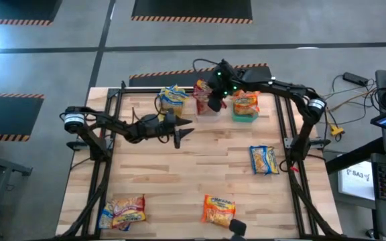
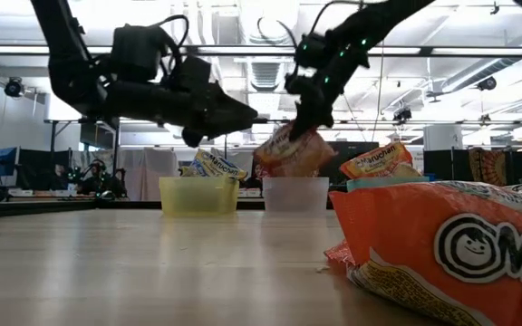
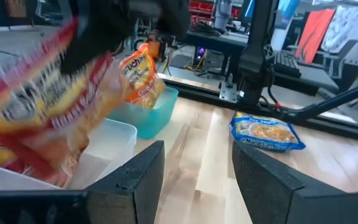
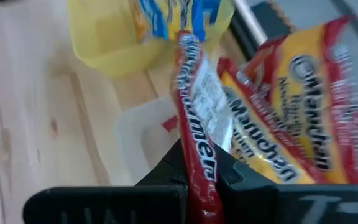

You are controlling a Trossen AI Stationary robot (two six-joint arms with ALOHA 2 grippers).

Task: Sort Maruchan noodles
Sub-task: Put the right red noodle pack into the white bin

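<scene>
A red Maruchan noodle packet (image 2: 288, 152) hangs over the clear bin (image 2: 294, 193) at the table's far edge, with my right gripper (image 2: 314, 116) shut on it. Left of it stands the yellow bin (image 1: 173, 100) with a blue-and-yellow packet (image 1: 174, 94) sticking out. To its right, the teal bin (image 1: 244, 112) holds an orange packet (image 1: 245, 102). My left gripper (image 3: 197, 180) is open with nothing between its fingers, level above the table, a little nearer than the bins and left of centre (image 1: 179, 130). My right gripper pinches the red packet by a sealed edge (image 4: 199, 165) between its two fingers. The fingers slant down from the table's right. The packet hangs tilted below them, clear of the table, its lower end (image 2: 275, 172) about level with the clear bin's rim.
Loose packets lie on the table: a blue-and-yellow one (image 1: 263, 159) at the right, an orange one (image 1: 218, 209) near the front edge, and a small pile (image 1: 122, 211) at the front left. Bare wood lies in the middle.
</scene>
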